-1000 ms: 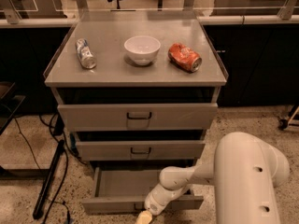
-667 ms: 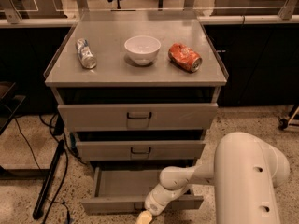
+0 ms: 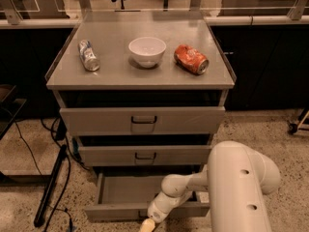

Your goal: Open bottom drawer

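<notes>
The grey cabinet has three drawers. The bottom drawer (image 3: 120, 190) is pulled out, and its flat grey inside shows. Its slim front (image 3: 113, 212) runs along the low edge of the view; its handle is hidden behind my arm. My gripper (image 3: 147, 224) is at the middle of that front, at the frame's bottom edge, with one pale fingertip showing. My white arm (image 3: 236, 187) reaches in from the lower right. The top drawer (image 3: 143, 120) and middle drawer (image 3: 144, 155) are closed.
On the cabinet top lie a crushed silver can (image 3: 89, 55), a white bowl (image 3: 147, 50) and a crushed orange can (image 3: 191, 59). A black pole (image 3: 50, 187) and cables lie on the speckled floor at left. Dark counters stand behind.
</notes>
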You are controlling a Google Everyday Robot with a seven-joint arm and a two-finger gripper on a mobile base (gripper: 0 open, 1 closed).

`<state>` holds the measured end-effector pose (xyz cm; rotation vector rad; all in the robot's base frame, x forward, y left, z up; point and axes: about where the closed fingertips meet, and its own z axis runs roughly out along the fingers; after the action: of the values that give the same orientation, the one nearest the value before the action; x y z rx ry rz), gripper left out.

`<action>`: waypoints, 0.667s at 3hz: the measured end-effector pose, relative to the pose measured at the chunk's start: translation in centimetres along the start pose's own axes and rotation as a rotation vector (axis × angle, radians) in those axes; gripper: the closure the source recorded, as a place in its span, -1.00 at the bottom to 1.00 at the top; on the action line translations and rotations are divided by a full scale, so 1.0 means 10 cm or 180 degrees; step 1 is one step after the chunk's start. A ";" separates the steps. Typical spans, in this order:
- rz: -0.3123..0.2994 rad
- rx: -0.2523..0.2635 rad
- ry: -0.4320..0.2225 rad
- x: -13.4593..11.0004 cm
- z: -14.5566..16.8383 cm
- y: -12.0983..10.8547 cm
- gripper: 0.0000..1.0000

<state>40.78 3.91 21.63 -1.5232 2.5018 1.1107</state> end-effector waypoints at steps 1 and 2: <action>-0.0018 -0.0005 0.0028 0.00 0.08 -0.06 -1.00; 0.0026 -0.0048 0.0058 0.09 0.19 -0.06 -1.00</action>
<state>40.08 4.09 19.60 -1.5353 2.5195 1.1246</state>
